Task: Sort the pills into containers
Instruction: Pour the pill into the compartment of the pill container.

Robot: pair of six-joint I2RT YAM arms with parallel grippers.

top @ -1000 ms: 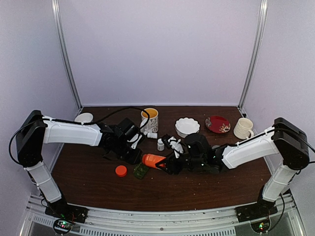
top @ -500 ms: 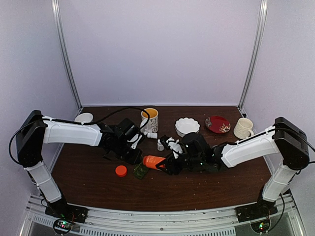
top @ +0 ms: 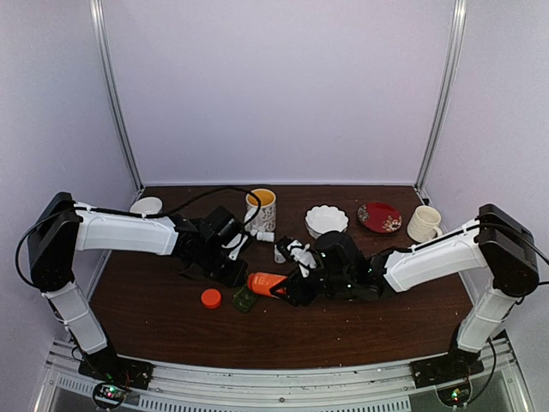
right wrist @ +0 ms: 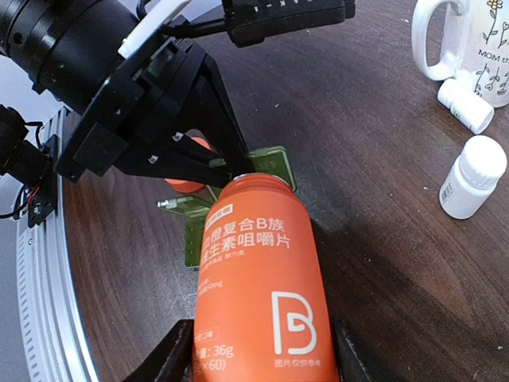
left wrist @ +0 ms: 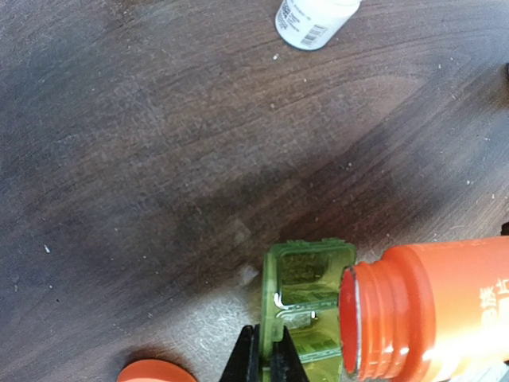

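Note:
The green pill box (left wrist: 306, 306) lies open on the table, also seen in the top view (top: 244, 298) and the right wrist view (right wrist: 191, 227). My left gripper (left wrist: 268, 362) is shut on its side wall. My right gripper (right wrist: 258, 354) is shut on the uncapped orange bottle (right wrist: 258, 286), lying on its side with its open mouth (left wrist: 350, 322) over the box's compartments; it also shows in the top view (top: 268, 281). No pills are visible.
The orange cap (top: 211, 298) lies left of the box. Two small white bottles (right wrist: 471, 175) and a flowered mug (top: 261, 209) stand behind. A white bowl (top: 327, 220), red plate (top: 379, 216) and cream mug (top: 424, 224) are at the back right; a white lid (top: 146, 205) back left.
My right gripper has held the orange bottle still, its mouth over the pill box. The left arm has held still.

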